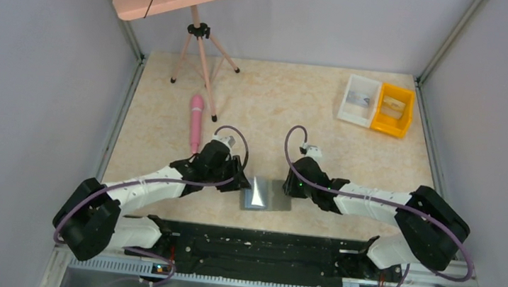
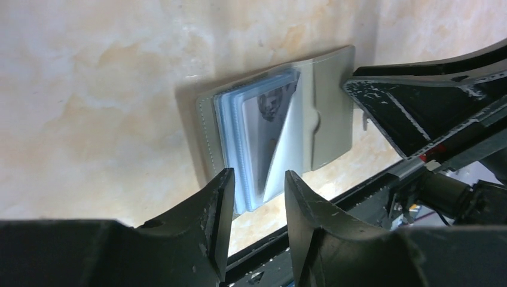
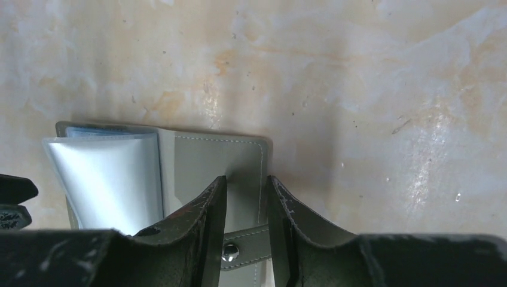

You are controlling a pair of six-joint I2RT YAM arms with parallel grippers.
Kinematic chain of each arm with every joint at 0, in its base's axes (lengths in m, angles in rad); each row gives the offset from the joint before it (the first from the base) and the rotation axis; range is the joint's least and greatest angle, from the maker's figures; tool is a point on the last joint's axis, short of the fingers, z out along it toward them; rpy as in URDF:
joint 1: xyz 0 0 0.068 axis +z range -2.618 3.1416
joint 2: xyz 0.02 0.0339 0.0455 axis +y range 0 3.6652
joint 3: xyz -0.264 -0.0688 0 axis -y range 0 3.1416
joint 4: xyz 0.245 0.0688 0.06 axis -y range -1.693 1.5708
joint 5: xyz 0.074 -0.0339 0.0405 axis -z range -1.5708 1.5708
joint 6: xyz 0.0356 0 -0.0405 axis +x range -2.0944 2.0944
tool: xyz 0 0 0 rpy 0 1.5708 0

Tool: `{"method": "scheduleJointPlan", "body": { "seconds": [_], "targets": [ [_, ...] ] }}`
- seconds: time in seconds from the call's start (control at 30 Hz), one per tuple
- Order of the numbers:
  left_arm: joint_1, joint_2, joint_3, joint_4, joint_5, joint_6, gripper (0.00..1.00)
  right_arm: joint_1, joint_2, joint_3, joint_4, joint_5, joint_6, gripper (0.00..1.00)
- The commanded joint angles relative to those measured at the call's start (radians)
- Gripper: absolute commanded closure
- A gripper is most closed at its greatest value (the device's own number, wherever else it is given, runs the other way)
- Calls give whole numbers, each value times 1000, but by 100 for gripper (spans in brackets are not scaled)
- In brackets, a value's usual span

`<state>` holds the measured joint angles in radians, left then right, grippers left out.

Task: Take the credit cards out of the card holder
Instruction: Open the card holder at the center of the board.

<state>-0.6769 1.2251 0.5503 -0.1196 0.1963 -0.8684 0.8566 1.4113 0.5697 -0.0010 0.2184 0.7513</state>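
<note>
Though the card holder (image 1: 266, 194) lies open on the table (image 1: 276, 110) between your arms, no card is out yet: the left gripper (image 2: 257, 191) gapes above the sleeves' edge, and the right gripper (image 3: 246, 191) straddles the strap (image 3: 248, 254), unclosed.

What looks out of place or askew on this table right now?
One clear sleeve in the open card holder is bent diagonally instead of lying flat. A pink stick also lies loose by the tripod and its feet.
</note>
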Motion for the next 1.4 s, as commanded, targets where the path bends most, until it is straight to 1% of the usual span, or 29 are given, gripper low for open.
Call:
{"method": "scheduleJointPlan", "body": {
  "seconds": [0.0, 0.27, 0.37, 0.5, 0.67, 0.83, 0.97, 1.07, 1.23, 1.33, 1.37],
  "targets": [
    [-3, -60, 43, -141, -75, 45, 57, 11, 12, -41, 39, -20, 22, 69],
    [-3, -114, 42, -218, -114, 57, 52, 11, -24, -103, 54, 7, 55, 72],
    [-2, -118, 12, -195, -99, 41, 50, 11, -16, -112, 59, 3, 59, 73],
    [-1, -114, -24, -129, -21, 30, 48, 10, -14, -121, 63, 3, 60, 73],
    [-1, -104, -44, -112, -23, 7, 46, 10, -15, -133, 77, 5, 68, 74],
    [-3, -75, -81, -50, 10, -25, 46, 11, -14, -151, 106, -8, 78, 74],
    [-3, -63, -110, -26, -18, -41, 45, 11, -1, -146, 102, -9, 75, 74],
    [-3, -40, -113, -3, -18, -27, 45, 11, 1, -146, 99, -11, 76, 74],
    [-3, 6, -92, 33, 8, -22, 48, 11, -28, -110, 61, -26, 71, 75],
    [-3, 19, -81, 50, 8, -20, 50, 11, -57, -63, 21, -29, 56, 71],
    [-4, 20, -76, 57, 13, -19, 51, 11, -65, -42, 7, -30, 48, 68]
  ]
}}
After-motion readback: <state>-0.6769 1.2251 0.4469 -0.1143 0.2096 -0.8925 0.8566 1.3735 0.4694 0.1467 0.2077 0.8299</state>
